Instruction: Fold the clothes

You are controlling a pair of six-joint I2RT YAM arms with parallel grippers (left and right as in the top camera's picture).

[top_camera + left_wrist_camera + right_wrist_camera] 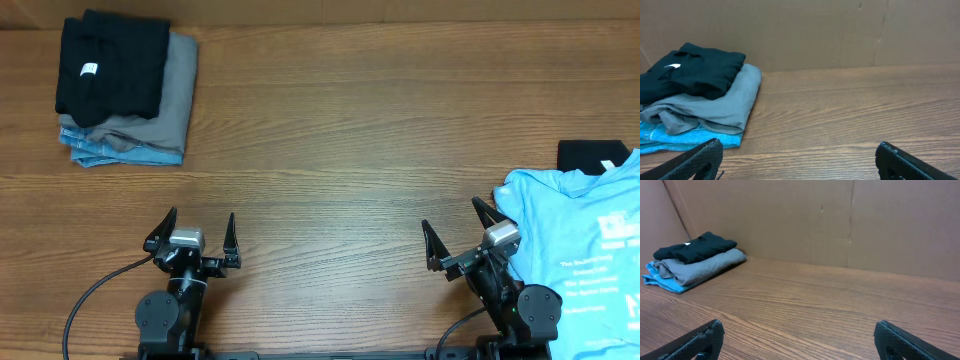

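Observation:
A light sky-blue T-shirt with printed lettering lies crumpled at the right edge of the table. A plain black garment pokes out behind it. My right gripper is open and empty just left of the shirt; it also shows in the right wrist view. My left gripper is open and empty near the front left; it also shows in the left wrist view. Neither wrist view shows the sky-blue shirt.
A stack of folded clothes sits at the back left corner: black on top, grey under it, blue at the bottom. It shows in the left wrist view and in the right wrist view. A cardboard wall stands behind the wooden table.

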